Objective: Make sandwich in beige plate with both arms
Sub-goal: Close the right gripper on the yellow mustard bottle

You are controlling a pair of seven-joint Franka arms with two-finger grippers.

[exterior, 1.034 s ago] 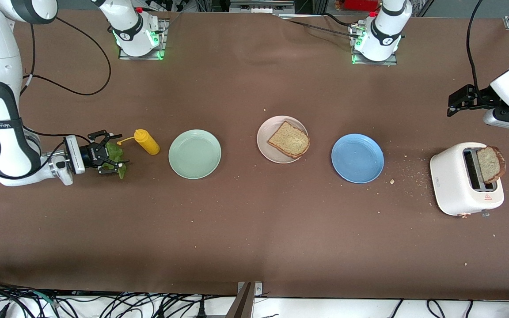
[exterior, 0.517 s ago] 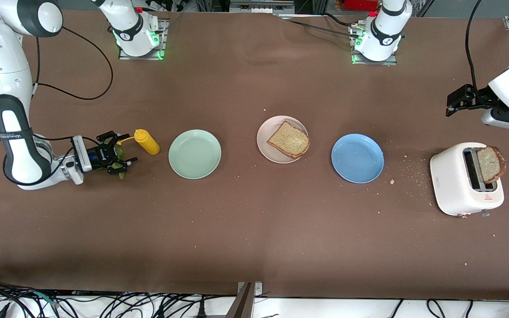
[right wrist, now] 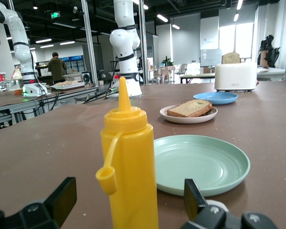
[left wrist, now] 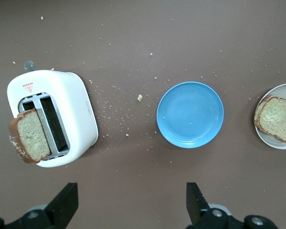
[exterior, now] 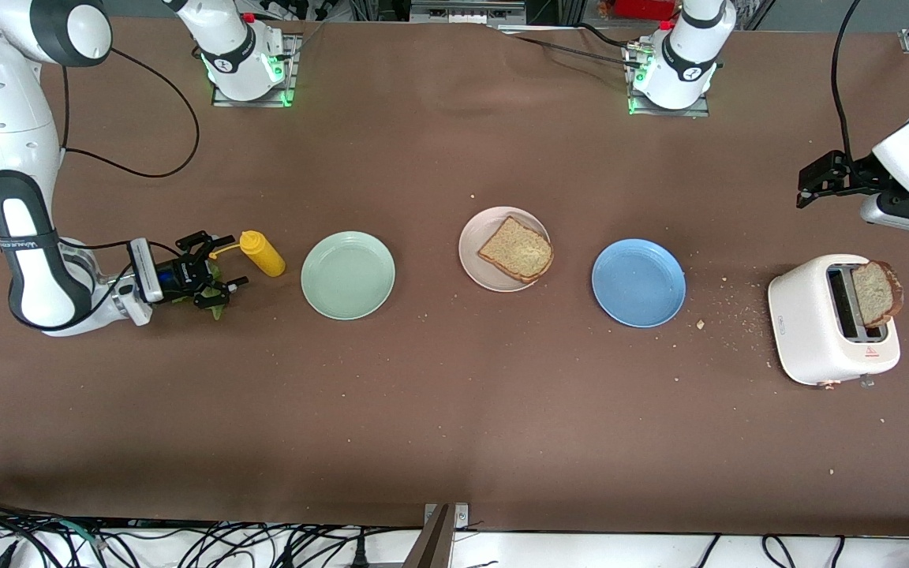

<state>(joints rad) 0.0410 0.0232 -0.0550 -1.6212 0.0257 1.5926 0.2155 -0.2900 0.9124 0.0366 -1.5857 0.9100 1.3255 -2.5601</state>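
Jaws of the right gripper [exterior: 214, 278] are seen spread wide and low at the counter [exterior: 454, 410], set above a green ruffled lettuce leaf [exterior: 218, 310] of which only an edge shows beneath them; whether the leaf is touched cannot be told. Just beside that gripper, toward the round mint-green plate [exterior: 348, 275], a yellow plastic squeeze bottle [exterior: 262, 252] stands upright (in the right wrist view it fills the middle of the frame). From the jaws the task's thing lies toward the left arm's end of the counter: past the mint-green plate stands the round pale beige plate [exterior: 478, 237], on which one square slice of brown toast [exterior: 516, 249] is laid. The right arm is judged the one to carry the bottle there, along the row of plates. The left gripper [exterior: 817, 181] is held released in the air, waiting, above the counter by the white toaster [exterior: 817, 323], from which a second slice [exterior: 877, 293] sticks up, with a round blue plate [exterior: 638, 282] between toaster and beige plate.
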